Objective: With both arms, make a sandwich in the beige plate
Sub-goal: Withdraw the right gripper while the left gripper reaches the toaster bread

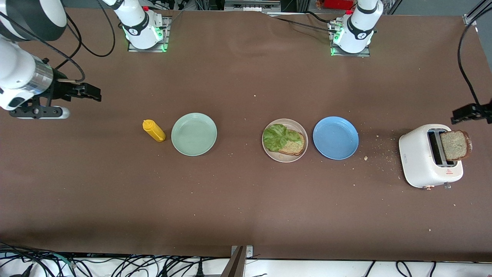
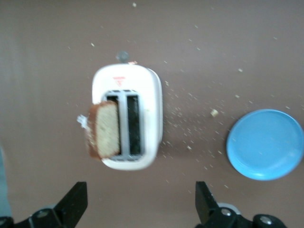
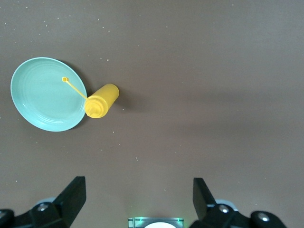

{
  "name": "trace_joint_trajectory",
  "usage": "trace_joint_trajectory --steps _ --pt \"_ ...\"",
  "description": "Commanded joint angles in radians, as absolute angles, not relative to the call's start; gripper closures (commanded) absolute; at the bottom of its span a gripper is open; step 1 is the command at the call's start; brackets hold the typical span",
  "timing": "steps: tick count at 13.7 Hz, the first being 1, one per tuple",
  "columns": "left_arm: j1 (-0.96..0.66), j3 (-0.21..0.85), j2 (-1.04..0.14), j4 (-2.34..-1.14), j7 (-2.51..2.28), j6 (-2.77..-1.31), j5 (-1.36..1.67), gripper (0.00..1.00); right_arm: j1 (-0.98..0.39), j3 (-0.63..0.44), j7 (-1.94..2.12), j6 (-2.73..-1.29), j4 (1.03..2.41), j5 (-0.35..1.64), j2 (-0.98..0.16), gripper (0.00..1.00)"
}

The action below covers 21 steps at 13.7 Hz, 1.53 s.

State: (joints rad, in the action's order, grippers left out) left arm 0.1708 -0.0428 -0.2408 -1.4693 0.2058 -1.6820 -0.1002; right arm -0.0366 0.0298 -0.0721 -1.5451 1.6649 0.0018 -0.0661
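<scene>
Meanwhile both grippers, left gripper (image 2: 137, 209) and right gripper (image 3: 137, 204), hang spread, empty, over the table (image 1: 246, 200).

beige plate (image 1: 284, 157): pale beige
lettuce leaf (image 1: 276, 137): crinkled green
bread slice (image 1: 293, 146): tan speckled, dark crust
toaster (image 1: 426, 161): white
bottle (image 1: 153, 130): yellow
table (image 1: 246, 200): brown

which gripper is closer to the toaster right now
Left. The left gripper hangs open at the left arm's end of the table, close beside the toaster holding a bread slice. The right gripper waits open at the right arm's end.
</scene>
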Motion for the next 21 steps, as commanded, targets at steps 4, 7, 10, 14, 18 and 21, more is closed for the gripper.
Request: trace_joint_trajectory --steps 4,7,10,14,18,21 --pt "0.291 -0.037 -0.362 -1.448 0.374 -1.830 -0.103 0.00 -0.037 -0.003 -0.092 -1.491 1.577 -0.012 -0.077 0.00" --pt "0.325 -0.037 -0.388 -1.448 0.376 -1.836 -0.051 0.00 -0.037 -0.009 -0.078 -1.463 1.533 -0.012 -0.083 0.00" --pt "0.348 -0.038 -0.397 -1.450 0.377 -1.838 -0.029 0.00 -0.034 -0.008 -0.014 -1.491 1.534 -0.009 -0.083 0.00" --pt "0.364 -0.037 -0.411 -1.453 0.377 -1.838 0.000 0.00 -0.035 -0.008 0.032 -1.526 1.536 0.000 -0.089 0.00" --pt "0.391 -0.037 -0.449 -1.471 0.377 -1.835 0.101 0.00 -0.026 -0.015 0.072 -1.554 1.543 -0.003 -0.081 0.00" --pt "0.391 -0.037 -0.485 -1.479 0.376 -1.835 0.088 0.04 -0.020 -0.015 0.071 -1.552 1.542 -0.008 -0.080 0.00"
